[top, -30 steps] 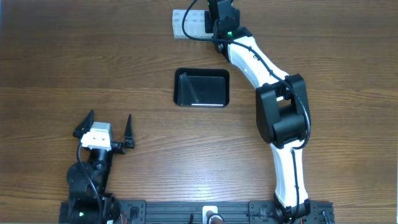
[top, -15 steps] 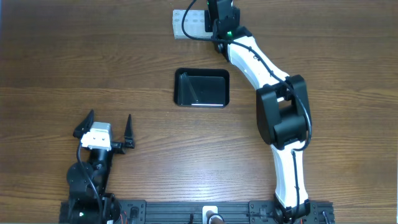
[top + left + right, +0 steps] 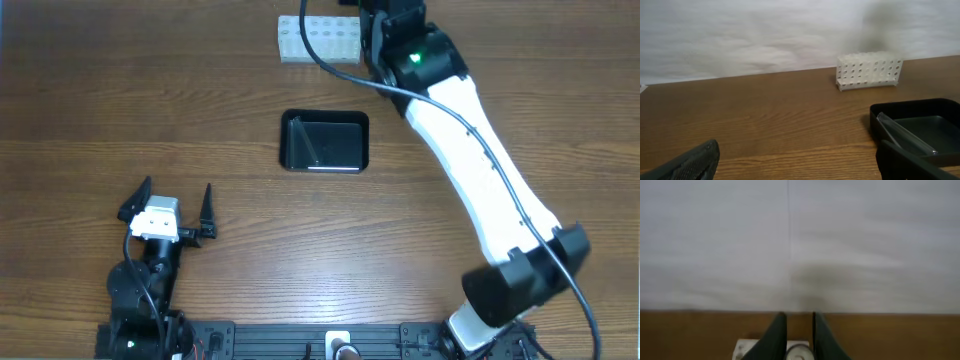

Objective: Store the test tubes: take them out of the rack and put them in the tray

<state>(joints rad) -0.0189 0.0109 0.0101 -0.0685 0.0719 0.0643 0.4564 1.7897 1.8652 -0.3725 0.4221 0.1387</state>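
The white test tube rack stands at the far edge of the table. In front of it lies the black tray with one clear test tube inside. My right gripper is raised above the rack's right end, its fingers shut on the round top of a test tube; a corner of the rack shows beneath. My left gripper rests open near the table's front left, holding nothing.
The right arm stretches diagonally from its base across the right side of the table, with a dark cable looping over the rack. A pale wall stands behind the table's far edge. Bare wood lies between the left gripper and the tray.
The right arm has risen and straightened, lifting its gripper up from the rack's right end. The left arm and the tube in the tray have not moved.
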